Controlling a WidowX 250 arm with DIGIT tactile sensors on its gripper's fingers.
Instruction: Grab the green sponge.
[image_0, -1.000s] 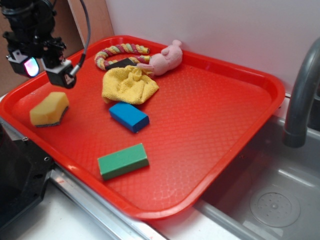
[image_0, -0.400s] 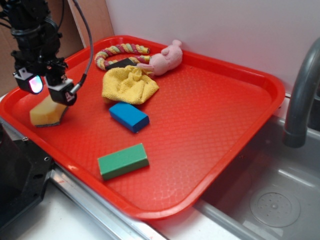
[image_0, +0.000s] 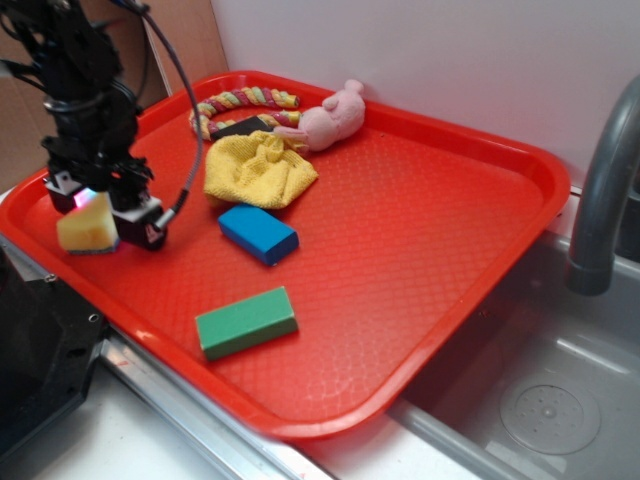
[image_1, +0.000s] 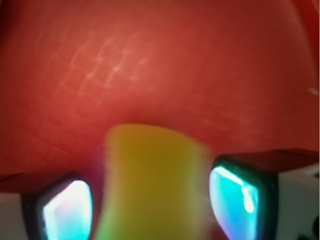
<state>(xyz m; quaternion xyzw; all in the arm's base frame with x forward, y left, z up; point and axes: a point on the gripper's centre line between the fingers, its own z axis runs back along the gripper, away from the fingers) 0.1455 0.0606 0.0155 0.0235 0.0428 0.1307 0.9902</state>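
The sponge (image_0: 84, 232) is yellow on top with a dark green scouring layer underneath, and it lies at the left edge of the red tray (image_0: 420, 230). My gripper (image_0: 103, 212) is lowered over it and open, one finger on each side. In the wrist view the blurred yellow-green sponge (image_1: 150, 165) fills the space between the two glowing pads (image_1: 67, 210), with thin gaps on both sides. My gripper (image_1: 150, 212) sits close above the tray floor.
A green rectangular block (image_0: 246, 321) lies near the tray's front edge, a blue block (image_0: 258, 234) in the middle. A yellow cloth (image_0: 258, 170), a pink plush toy (image_0: 330, 122) and a braided rope ring (image_0: 235, 103) are at the back. A sink and faucet (image_0: 600, 200) are on the right.
My gripper has come down and slightly right from above the tray's left rim, and its open fingers now straddle the sponge. Nothing else has moved.
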